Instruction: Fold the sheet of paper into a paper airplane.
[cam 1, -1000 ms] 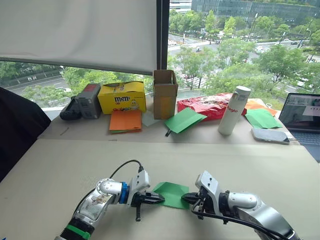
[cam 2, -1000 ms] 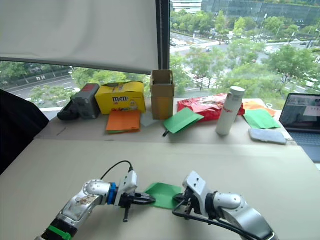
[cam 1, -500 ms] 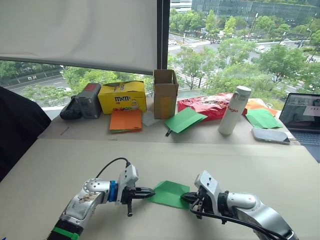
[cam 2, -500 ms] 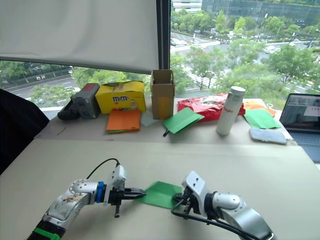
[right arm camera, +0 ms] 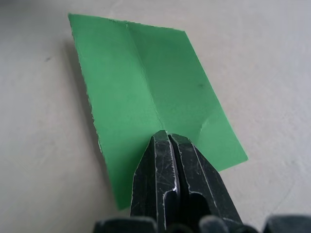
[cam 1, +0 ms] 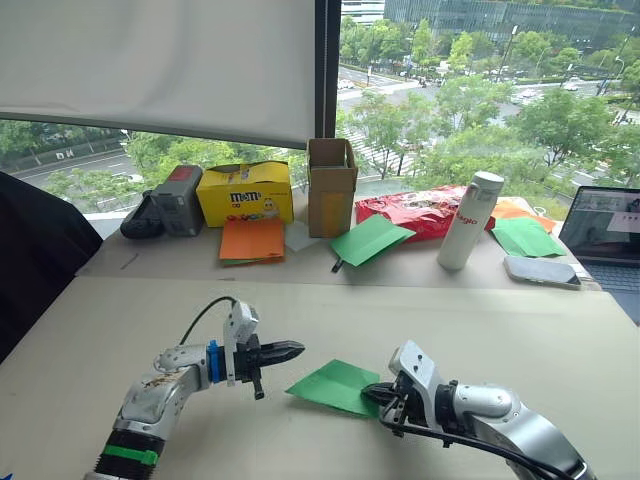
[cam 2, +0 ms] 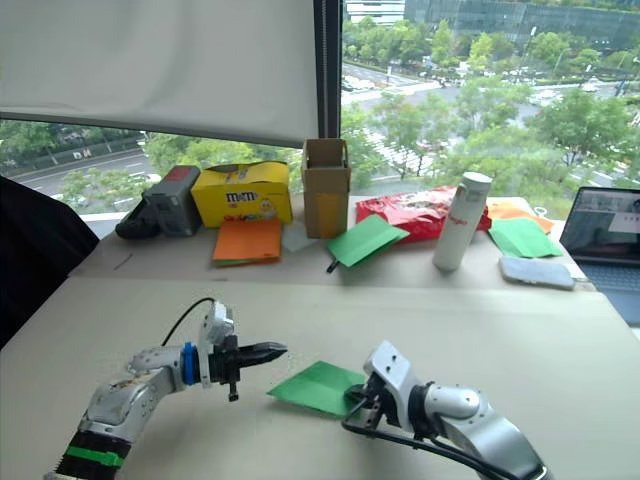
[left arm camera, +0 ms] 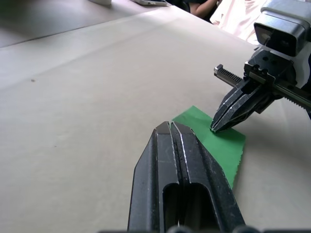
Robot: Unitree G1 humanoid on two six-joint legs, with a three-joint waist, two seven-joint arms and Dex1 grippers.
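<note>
The sheet of paper (cam 1: 335, 384) lies flat on the beige table, bright green, with one crease line running along its middle (right arm camera: 146, 82). My right gripper (cam 1: 375, 393) is shut, and its joined tips rest on top of the sheet near its right edge (left arm camera: 214, 128). My left gripper (cam 1: 298, 348) is shut too, holds nothing, and hovers above the table just left of the sheet's left corner, apart from it.
Along the back of the table stand orange paper sheets (cam 1: 251, 240), a yellow box (cam 1: 245, 193), a cardboard box (cam 1: 331, 187), other green sheets (cam 1: 370, 240), a red bag (cam 1: 410, 210) and a white bottle (cam 1: 468, 220). A laptop (cam 1: 605, 235) sits at the far right.
My left gripper has drawn back to the left and risen off the sheet's left edge. The sheet now lies spread wider and flatter. The right gripper has stayed in place.
</note>
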